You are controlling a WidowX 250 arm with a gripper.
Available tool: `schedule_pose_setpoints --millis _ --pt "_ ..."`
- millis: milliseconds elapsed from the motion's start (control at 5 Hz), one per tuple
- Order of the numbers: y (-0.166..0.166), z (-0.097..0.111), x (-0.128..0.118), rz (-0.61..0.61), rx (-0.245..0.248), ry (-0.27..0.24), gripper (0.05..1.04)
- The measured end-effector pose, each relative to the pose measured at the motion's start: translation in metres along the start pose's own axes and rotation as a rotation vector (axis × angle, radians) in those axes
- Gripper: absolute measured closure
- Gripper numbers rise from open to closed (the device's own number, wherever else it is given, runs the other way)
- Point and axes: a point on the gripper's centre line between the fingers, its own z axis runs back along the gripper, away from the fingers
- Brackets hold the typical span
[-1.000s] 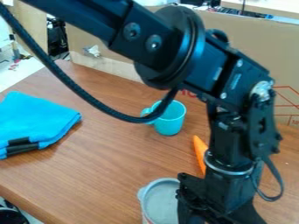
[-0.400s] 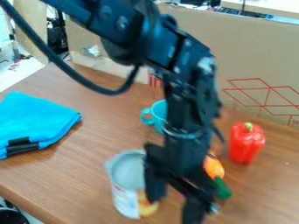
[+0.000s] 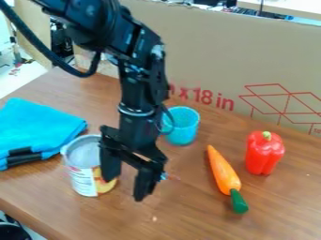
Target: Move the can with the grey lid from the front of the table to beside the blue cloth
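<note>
Left of centre, the black gripper (image 3: 126, 186) hangs low over the wooden table, its two fingers spread with a visible gap between them. Its left finger overlaps the right side of an upright can (image 3: 81, 174), which has a grey top and a white and yellow label. Whether finger and can touch, I cannot tell for certain. Behind and right of the gripper stands a turquoise cup (image 3: 182, 126), partly covered by the arm's cable. An orange carrot with a green end (image 3: 224, 171) lies to the gripper's right, and a red pepper (image 3: 264, 153) stands farther right.
A folded blue cloth (image 3: 39, 131) with black parts lies at the table's left, close behind the can. Along the back of the wooden table (image 3: 207, 220) stands a cardboard wall (image 3: 213, 51) with red print. The table's front-left edge slants down toward the bottom.
The arm and gripper have moved left and somewhat back. The can has shifted the same way, staying beside the left finger. Carrot and pepper have come out from behind the arm.
</note>
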Motion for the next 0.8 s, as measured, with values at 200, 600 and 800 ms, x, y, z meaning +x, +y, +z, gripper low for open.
schedule_pose_setpoints --millis 200,600,800 --pt "0.022 0.002 -0.001 0.040 0.008 0.010 0.083" --pt "0.036 0.033 -0.016 0.052 0.045 -0.004 0.083" --pt "0.029 0.057 -0.019 -0.023 0.007 -0.051 0.083"
